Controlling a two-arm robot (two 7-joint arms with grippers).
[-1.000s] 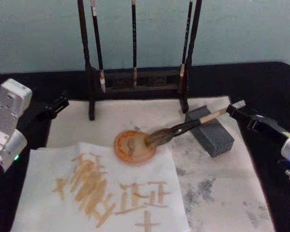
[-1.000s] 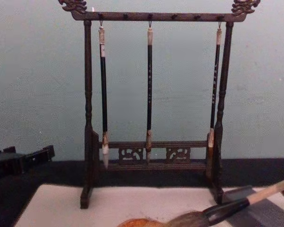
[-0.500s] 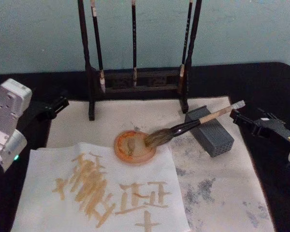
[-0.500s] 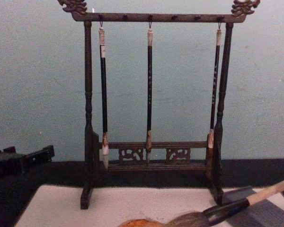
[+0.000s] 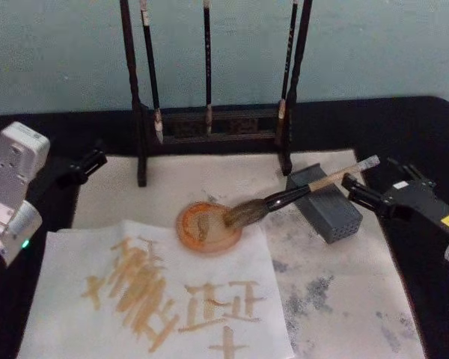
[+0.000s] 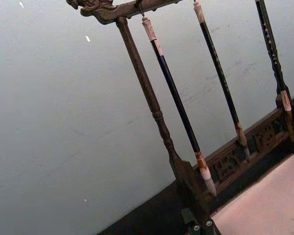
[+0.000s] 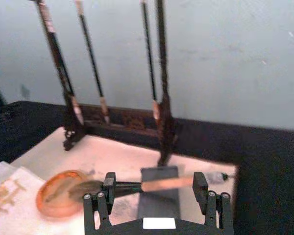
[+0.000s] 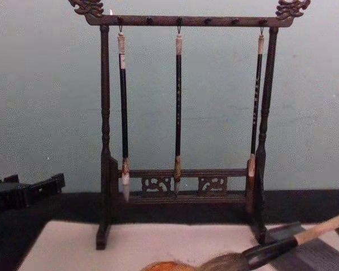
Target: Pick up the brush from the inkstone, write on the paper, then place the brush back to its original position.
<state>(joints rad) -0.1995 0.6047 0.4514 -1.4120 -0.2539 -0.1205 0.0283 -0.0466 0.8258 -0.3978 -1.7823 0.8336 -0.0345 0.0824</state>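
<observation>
The brush (image 5: pixel 288 197) lies across the inkstone (image 5: pixel 325 203), bristles in the orange dish (image 5: pixel 207 228) left of it. The right gripper (image 5: pixel 352 188) sits just right of the inkstone, fingers spread apart, apparently clear of the handle. The left gripper (image 5: pixel 90 162) idles far left; its fingers are open.

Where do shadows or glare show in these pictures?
Chest view: the wall is evenly lit, and the rack throws no hard shadow on it. Head view: no glare on the paper; a green light glows on the left arm.
</observation>
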